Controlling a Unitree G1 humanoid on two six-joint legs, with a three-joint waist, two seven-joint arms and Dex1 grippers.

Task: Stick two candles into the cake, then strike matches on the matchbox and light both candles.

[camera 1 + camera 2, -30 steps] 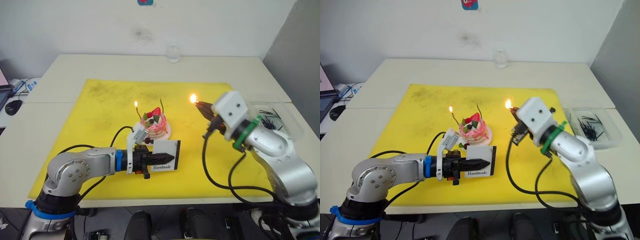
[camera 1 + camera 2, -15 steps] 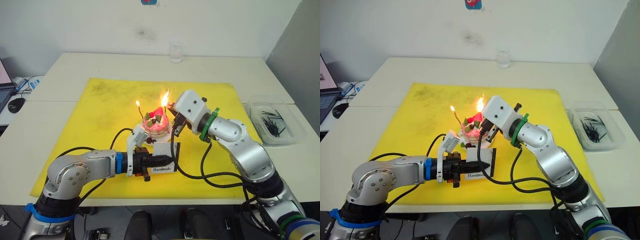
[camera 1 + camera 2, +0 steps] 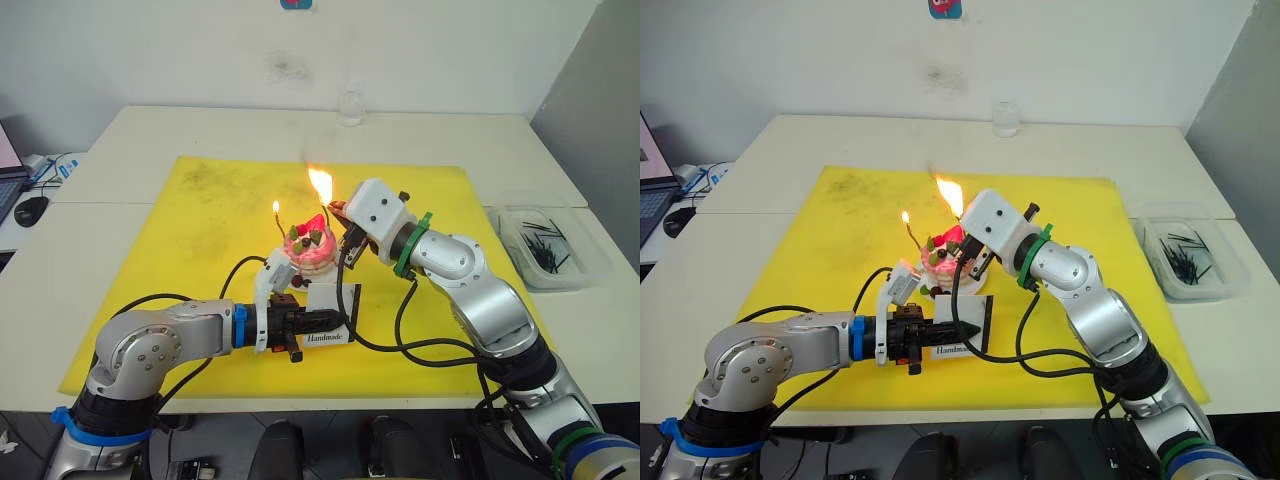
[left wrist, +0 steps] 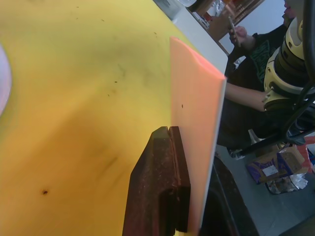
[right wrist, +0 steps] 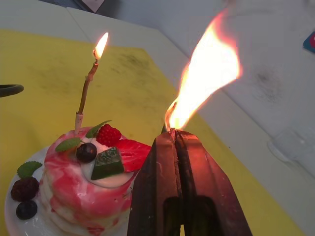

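Pink cake [image 3: 309, 249]: two candles [image 3: 279, 228] (one lit); right tool [image 5: 173, 135] clamps one flaming match [image 5: 167, 129]; left tool [image 3: 335, 320] pinches matchbox [image 3: 334, 303].

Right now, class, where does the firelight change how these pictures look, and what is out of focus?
Right wrist view: the match flame burns bright, the table behind it soft. Left wrist view: the matchbox takes a pink-orange tint and the background person is blurred. Left eye view: both flames glare pale, the lit candle thin.
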